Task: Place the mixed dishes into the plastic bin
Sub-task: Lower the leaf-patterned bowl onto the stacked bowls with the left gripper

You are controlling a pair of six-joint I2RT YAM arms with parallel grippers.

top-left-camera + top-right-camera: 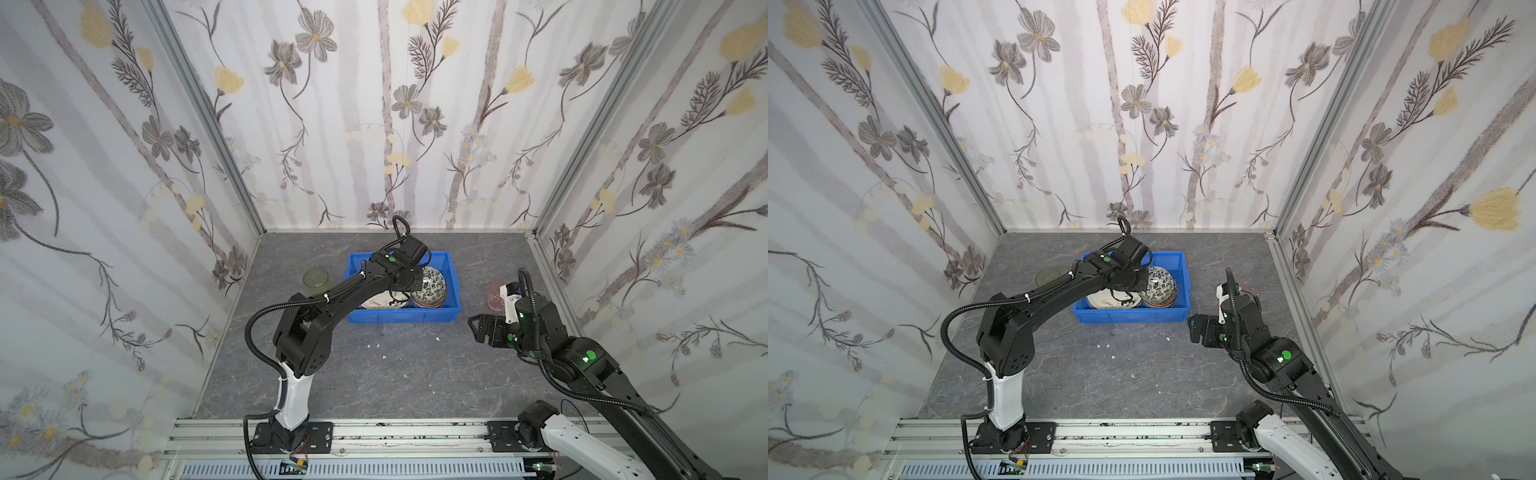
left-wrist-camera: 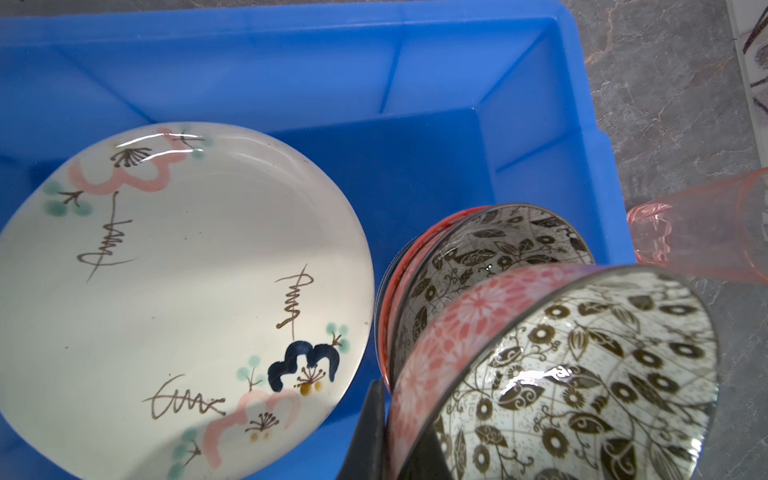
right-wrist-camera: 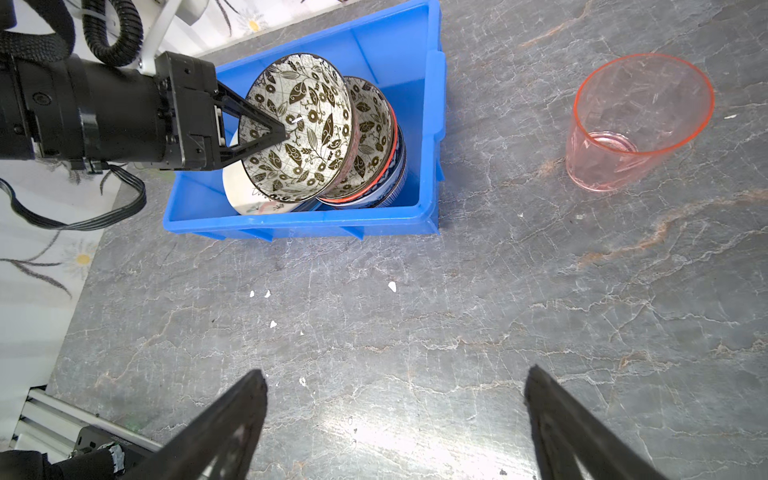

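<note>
Blue bin (image 3: 291,226): cream plate (image 2: 187,270) in its left half, nested bowls (image 2: 478,249) in its right | Left end effector (image 3: 286,136): clamped on the rim of a tilted leaf-pattern bowl (image 3: 316,137), over the nested bowls | Right end effector (image 3: 395,372): jaws wide apart above the worktop (image 3: 415,311) | Outside the bin: pink tumbler (image 3: 636,124) upright at right, green tumbler (image 1: 316,279) at left.

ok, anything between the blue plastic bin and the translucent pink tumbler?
Only bare grey marbled tabletop, from the blue plastic bin to the translucent pink tumbler; right wrist view shows it.
</note>
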